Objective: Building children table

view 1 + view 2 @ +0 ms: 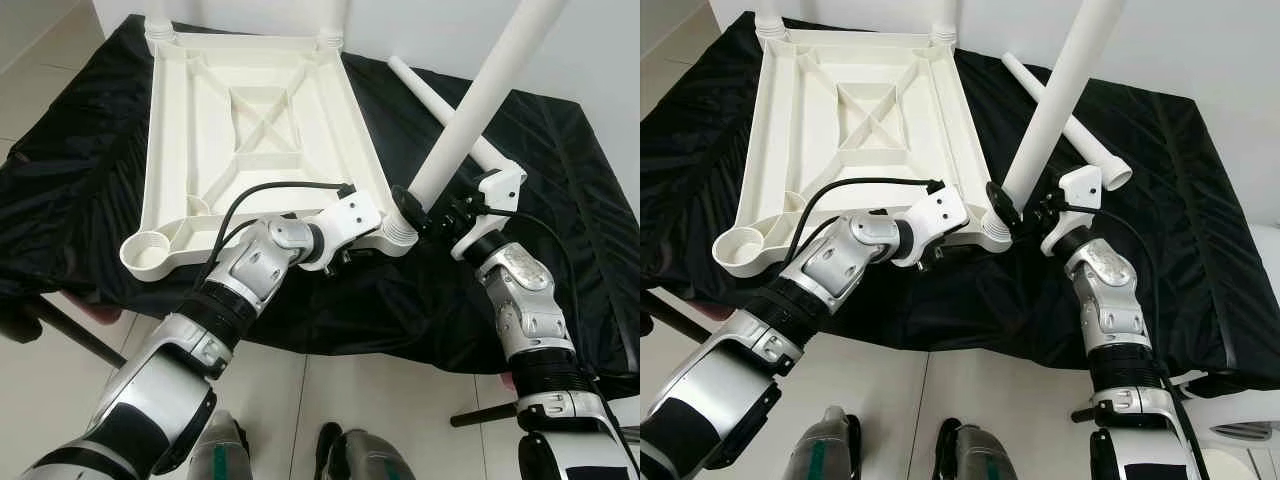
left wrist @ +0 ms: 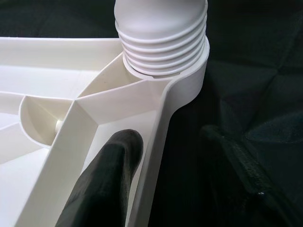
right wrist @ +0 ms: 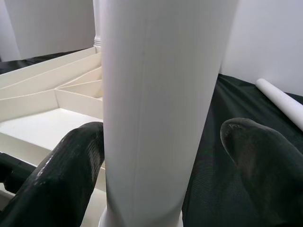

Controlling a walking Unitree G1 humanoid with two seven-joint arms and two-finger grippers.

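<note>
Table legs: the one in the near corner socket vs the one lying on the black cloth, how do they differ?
The socketed leg stands up out of the tabletop's near corner socket, leaning slightly; the loose leg lies flat on the black cloth. The right gripper straddles the socketed leg near its base; nothing touches the loose leg. The socketed leg's ribbed end sits in the socket; the loose leg's is free. Both are plain white tubes.

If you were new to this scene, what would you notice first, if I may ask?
A white upside-down tabletop lies on black cloth. At its near right corner, the right gripper brackets a tall white leg standing in its socket, while the left gripper braces the frame. A spare leg lies behind.
</note>
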